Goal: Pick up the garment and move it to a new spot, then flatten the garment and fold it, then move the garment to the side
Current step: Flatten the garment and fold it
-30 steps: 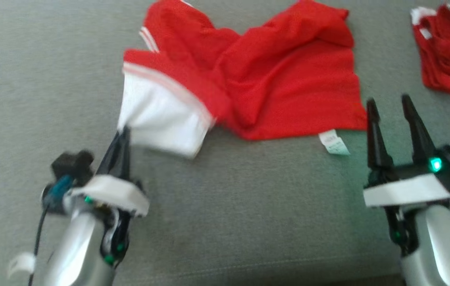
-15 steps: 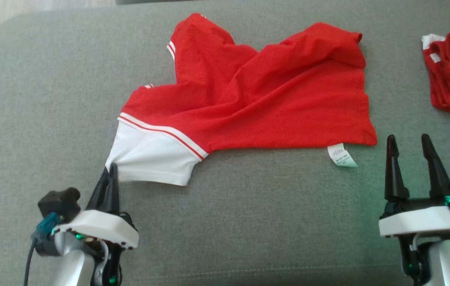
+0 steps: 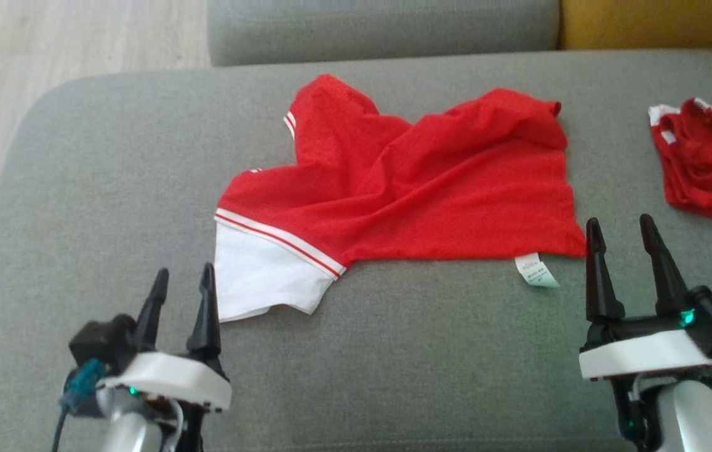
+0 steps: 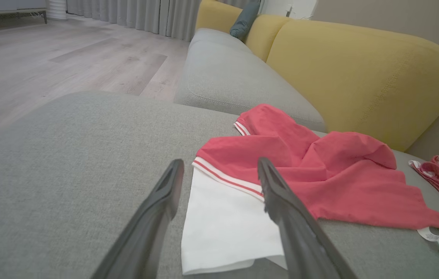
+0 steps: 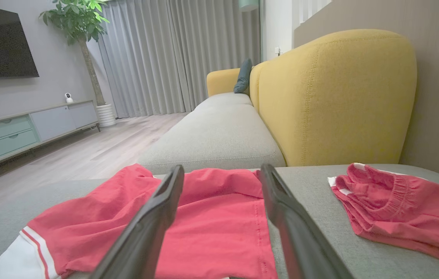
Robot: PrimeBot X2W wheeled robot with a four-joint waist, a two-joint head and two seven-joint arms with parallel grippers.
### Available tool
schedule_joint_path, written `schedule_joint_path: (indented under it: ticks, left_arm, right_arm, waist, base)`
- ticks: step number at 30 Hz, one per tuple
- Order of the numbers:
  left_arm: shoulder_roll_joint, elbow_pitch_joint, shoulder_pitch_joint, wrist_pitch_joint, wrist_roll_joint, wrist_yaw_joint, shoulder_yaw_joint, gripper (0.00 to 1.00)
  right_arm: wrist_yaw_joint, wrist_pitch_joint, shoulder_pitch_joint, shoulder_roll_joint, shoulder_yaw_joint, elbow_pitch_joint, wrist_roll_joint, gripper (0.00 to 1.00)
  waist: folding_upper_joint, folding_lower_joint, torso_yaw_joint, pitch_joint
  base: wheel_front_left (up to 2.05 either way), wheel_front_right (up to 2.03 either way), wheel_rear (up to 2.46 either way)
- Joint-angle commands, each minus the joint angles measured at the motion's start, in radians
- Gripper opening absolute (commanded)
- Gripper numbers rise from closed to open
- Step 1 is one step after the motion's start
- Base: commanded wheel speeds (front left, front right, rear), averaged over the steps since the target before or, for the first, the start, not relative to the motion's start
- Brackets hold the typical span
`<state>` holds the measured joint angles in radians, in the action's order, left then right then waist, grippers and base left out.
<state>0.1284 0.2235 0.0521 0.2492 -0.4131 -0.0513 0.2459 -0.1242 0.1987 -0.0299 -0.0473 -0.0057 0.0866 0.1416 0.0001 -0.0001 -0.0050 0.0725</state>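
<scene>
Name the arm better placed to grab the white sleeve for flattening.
Left, probably. The left gripper stands open right beside the white sleeve; the right gripper, also open, sits far across by the label.

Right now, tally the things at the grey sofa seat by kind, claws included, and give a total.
Red-and-white garments: 2, the spread garment and the bunched garment at the right.
Claws: 2, the left claw and the right claw, both open and holding nothing.
Total: 4
</scene>
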Motion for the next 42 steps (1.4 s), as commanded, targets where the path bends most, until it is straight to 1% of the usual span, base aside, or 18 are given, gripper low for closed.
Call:
schedule_joint_path:
  ticks: [1, 8, 14, 24, 37, 42]
  left_arm:
    - [0.006, -0.041, 0.013, 0.011, 0.014, 0.006, -0.031, 1.0]
    - [-0.011, -0.073, -0.046, 0.012, 0.035, 0.006, -0.009, 1.0]
    - [-0.022, -0.093, -0.058, 0.012, 0.042, 0.004, -0.004, 1.0]
    - [-0.027, -0.095, -0.052, 0.012, 0.057, 0.009, -0.008, 1.0]
    - [-0.031, -0.086, -0.044, 0.013, 0.062, 0.007, -0.013, 1.0]
    - [-0.033, -0.039, -0.033, -0.034, 0.051, 0.0, -0.004, 1.0]
  right_arm:
    - [-0.007, 0.013, -0.025, -0.003, 0.027, -0.02, 0.007, 1.0]
    - [-0.007, 0.028, -0.01, -0.003, 0.025, 0.009, 0.011, 1.0]
    - [-0.007, 0.03, -0.003, -0.003, 0.014, 0.035, -0.007, 1.0]
    - [-0.007, 0.034, -0.008, -0.003, 0.022, 0.087, -0.016, 1.0]
    - [-0.007, 0.038, -0.017, -0.003, 0.029, 0.1, -0.013, 1.0]
    - [-0.007, 0.036, -0.028, -0.003, 0.032, 0.096, -0.009, 1.0]
  waist:
    - [-0.0001, 0.0001, 0.013, -0.025]
    - [-0.0001, 0.0001, 0.035, -0.072]
    - [-0.0001, 0.0001, 0.044, -0.08]
    - [-0.0001, 0.0001, 0.043, -0.075]
    - [-0.0001, 0.0001, 0.046, -0.06]
    - [-0.0001, 0.0001, 0.043, -0.031]
  base:
    - [0.0, 0.0, 0.0]
    - [0.0, 0.0, 0.0]
    - [0.0, 0.0, 0.0]
    - [0.0, 0.0, 0.0]
    - [0.0, 0.0, 0.0]
    - [0.0, 0.0, 0.0]
